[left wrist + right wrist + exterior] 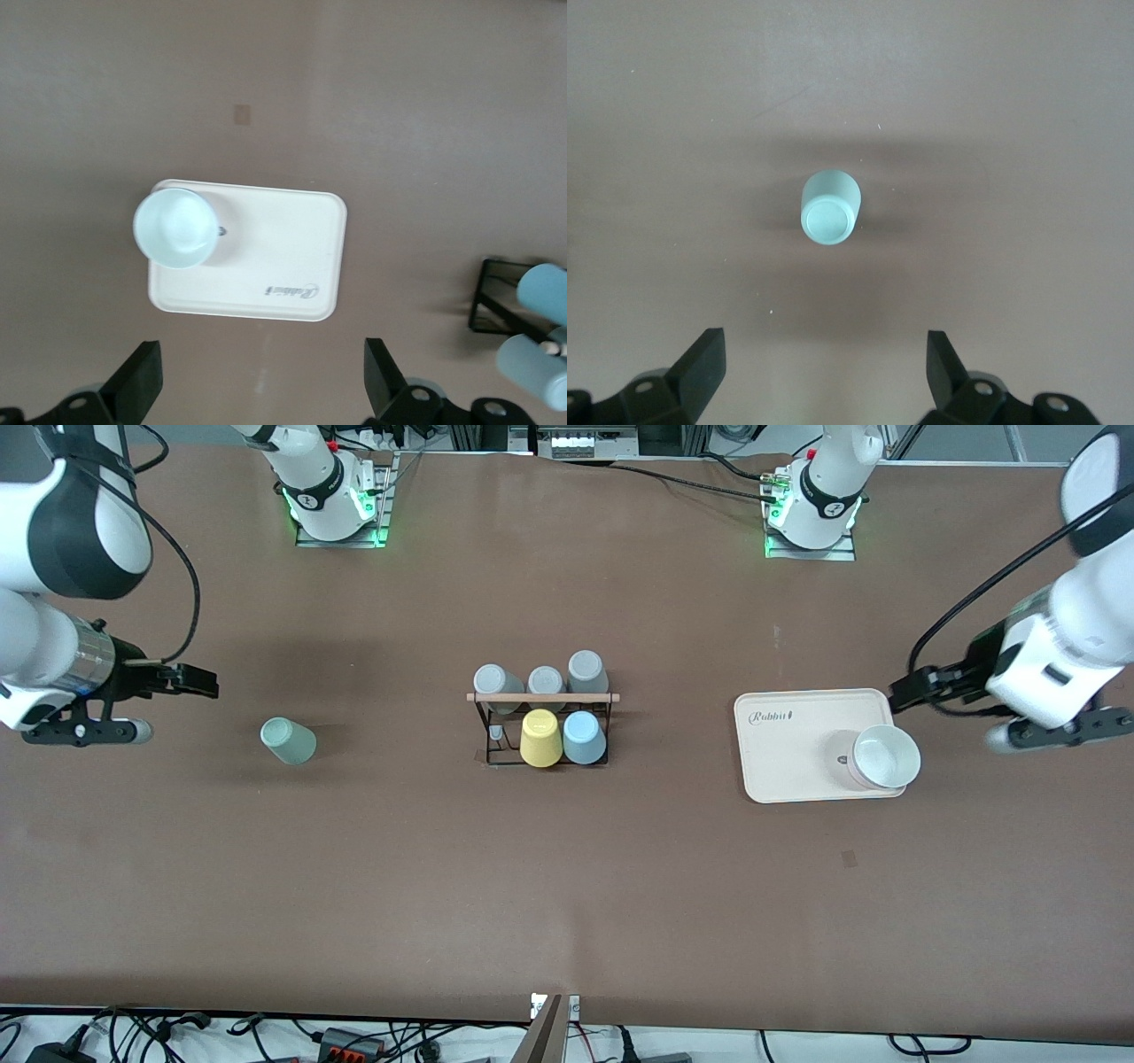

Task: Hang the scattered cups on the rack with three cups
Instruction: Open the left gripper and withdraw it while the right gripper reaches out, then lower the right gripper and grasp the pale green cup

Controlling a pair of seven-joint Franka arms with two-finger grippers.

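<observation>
The right gripper (824, 372) hangs with its jaws spread wide and nothing between them, up over the bare table at the right arm's end. Its two black fingertips (702, 356) frame the mint green cup (828, 207), which stands upside down on the brown table (567, 886), well apart from the fingers. From across the room that same mint green cup (288, 740) sits alone, well apart from the rack and toward the right arm's end.

The left gripper (261, 376) also has its jaws wide and holds nothing. It hovers over the table just past the edge of the cream tray (275, 252), at the left arm's end. On the tray (797, 753) a pale cup (884, 757) stands mouth up, near the corner closest to the left arm; in the left wrist view the cup (176, 228) shows a light blue inside.

In the middle of the table stands the black wire rack (542, 726) with a wooden rod (542, 697) across its top. On its row nearer the front camera, a yellow cup (540, 738) and a light blue cup (584, 738) sit upside down beside each other. On the farther row, three grey cups (546, 680) sit inverted.
</observation>
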